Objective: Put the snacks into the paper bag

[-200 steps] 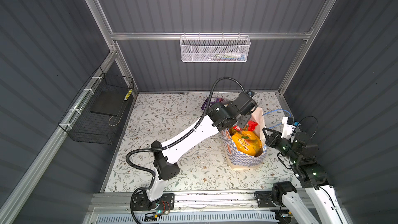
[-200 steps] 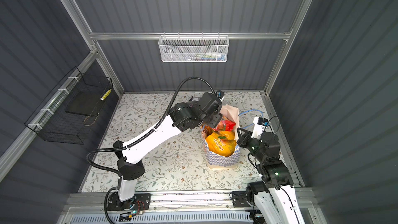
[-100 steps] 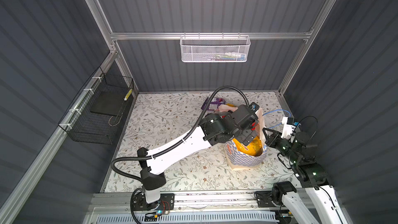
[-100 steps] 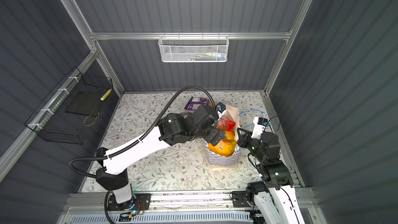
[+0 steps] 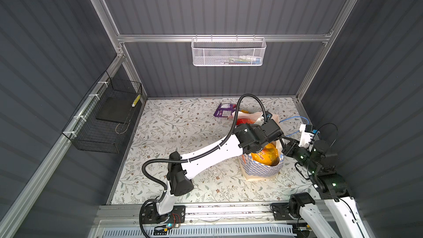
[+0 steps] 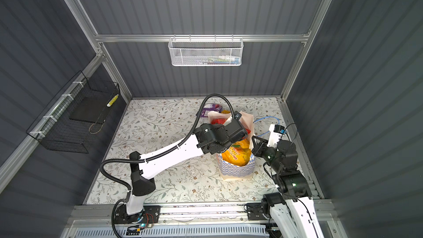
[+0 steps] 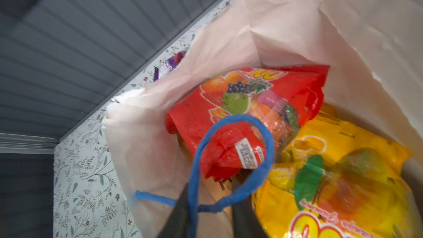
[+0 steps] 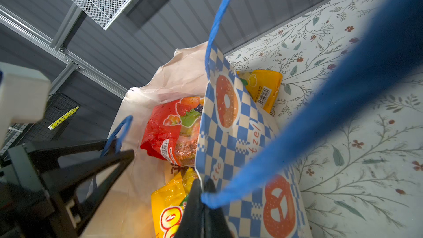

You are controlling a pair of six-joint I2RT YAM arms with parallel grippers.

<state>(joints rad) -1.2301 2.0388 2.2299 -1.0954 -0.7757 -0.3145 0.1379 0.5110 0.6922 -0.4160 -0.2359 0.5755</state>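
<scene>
The red packet is lying on top of the load inside the paper bag, partly resting on a yellow-orange packet. The bag is standing by the bench's right edge, toward the front. The right gripper is pinching the checkered rim, its fingers closed flat on the paper. The left gripper is hanging in the mouth with its fingers narrowly apart, holding no packet. The blue cord handle is looping across them, possibly around one finger, though blur is hiding that. If it is, lifting out risks dragging the handle, tipping the bag and spilling packets.

A purple packet and a yellow packet are waiting on the bench behind the bag, toward the back edge. The bag is pointing its mouth upward, long axis vertical. The red packet's long axis is slanting across the mouth, barcode end toward the left gripper.
</scene>
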